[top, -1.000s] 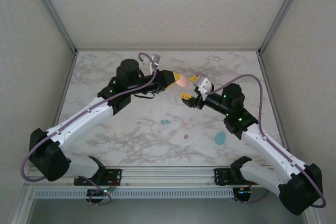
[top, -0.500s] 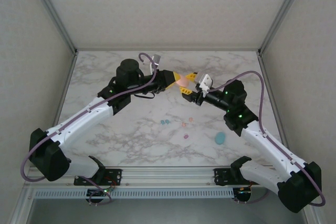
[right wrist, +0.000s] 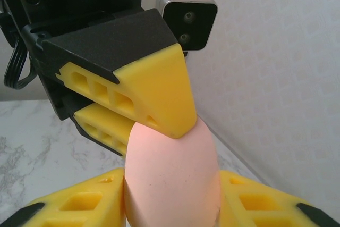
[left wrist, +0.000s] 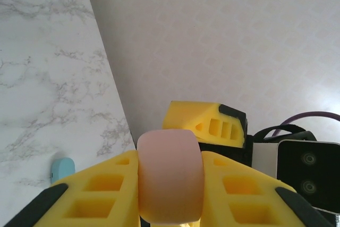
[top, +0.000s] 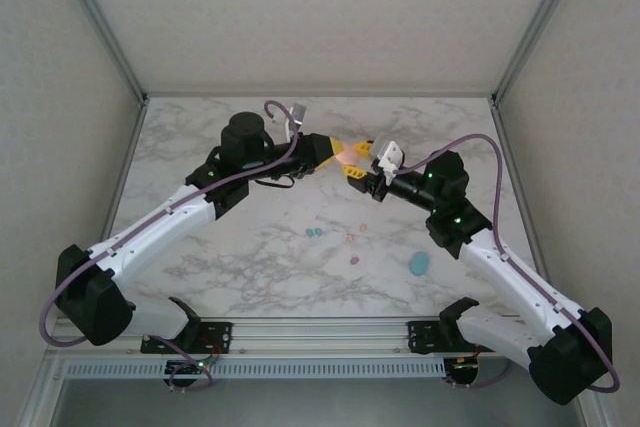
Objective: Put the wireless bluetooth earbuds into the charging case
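Top external: left claw [top: 343, 152] pinches the peach-pink case [top: 347, 156] above the desk [top: 200, 137]; right claw [top: 358, 160] seemingly clamps it too.

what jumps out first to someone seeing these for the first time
The left fingers and right fingers meet in mid-air above the marble table, both clamped on one peach-pink case. Nearer the bases, tiny pastel earbuds and a teal case lie loose on the marble.

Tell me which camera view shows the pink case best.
The right wrist view: the pink case is largest there, its egg-shaped outline plain. In the left wrist view its narrow end faces the camera. The top external view gives a tiny pink spot.
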Robot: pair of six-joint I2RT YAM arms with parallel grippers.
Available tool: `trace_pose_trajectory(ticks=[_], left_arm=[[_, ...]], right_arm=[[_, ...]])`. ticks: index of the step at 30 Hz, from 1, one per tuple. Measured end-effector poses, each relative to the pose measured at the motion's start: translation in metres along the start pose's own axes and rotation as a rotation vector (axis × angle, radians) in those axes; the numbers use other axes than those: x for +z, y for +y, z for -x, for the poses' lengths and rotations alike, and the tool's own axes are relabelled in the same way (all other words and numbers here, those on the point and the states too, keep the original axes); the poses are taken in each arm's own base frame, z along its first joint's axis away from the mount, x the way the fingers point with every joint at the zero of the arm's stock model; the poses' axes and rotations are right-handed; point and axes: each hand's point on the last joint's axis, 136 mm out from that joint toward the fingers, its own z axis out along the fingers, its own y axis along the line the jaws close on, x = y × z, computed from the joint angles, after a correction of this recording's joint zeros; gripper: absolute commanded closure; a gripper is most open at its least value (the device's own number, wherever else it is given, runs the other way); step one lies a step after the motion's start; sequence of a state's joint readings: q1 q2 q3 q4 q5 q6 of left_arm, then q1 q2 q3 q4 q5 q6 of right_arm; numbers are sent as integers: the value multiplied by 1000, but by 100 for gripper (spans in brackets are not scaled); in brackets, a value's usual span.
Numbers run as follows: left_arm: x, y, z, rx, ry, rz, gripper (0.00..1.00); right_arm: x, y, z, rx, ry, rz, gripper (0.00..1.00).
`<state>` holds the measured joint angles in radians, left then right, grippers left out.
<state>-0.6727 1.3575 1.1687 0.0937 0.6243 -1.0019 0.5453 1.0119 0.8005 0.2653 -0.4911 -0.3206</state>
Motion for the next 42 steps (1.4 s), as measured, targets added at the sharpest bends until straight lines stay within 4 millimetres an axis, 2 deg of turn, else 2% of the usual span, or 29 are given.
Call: trace_pose_trajectory(ticks=[5,10,13,15,19,22,25,29,32,38,42], left_arm=[[-6,4,1,67,-18,37,37],[-24,0,3,249,-51,98,30],[-40,-7,1,462,-68,133,29],[-52,-10,-7,641,-63,135,31],[-71,-2,-27,921,-32,150,35],[-72,6,-32,1040,17,155,37],[-65,15,-32,1059,65,154,38],[-57,15,-34,1071,110,105,38],[-56,9,-40,1092,136,51,39],[-54,-16,-45,1110,159,-63,40],[-49,-18,-45,1100,182,-92,43]], right_arm=[[-2,2,3,46,26,31,66],[-3,9,15,119,29,126,66],[1,14,20,169,42,207,66],[4,17,22,194,51,259,66],[7,25,21,229,73,339,66],[8,32,22,243,85,397,65],[7,36,25,246,80,434,65],[5,39,27,243,77,459,65],[4,41,26,247,82,469,65],[3,42,25,242,83,474,65],[2,45,27,241,74,490,65]])
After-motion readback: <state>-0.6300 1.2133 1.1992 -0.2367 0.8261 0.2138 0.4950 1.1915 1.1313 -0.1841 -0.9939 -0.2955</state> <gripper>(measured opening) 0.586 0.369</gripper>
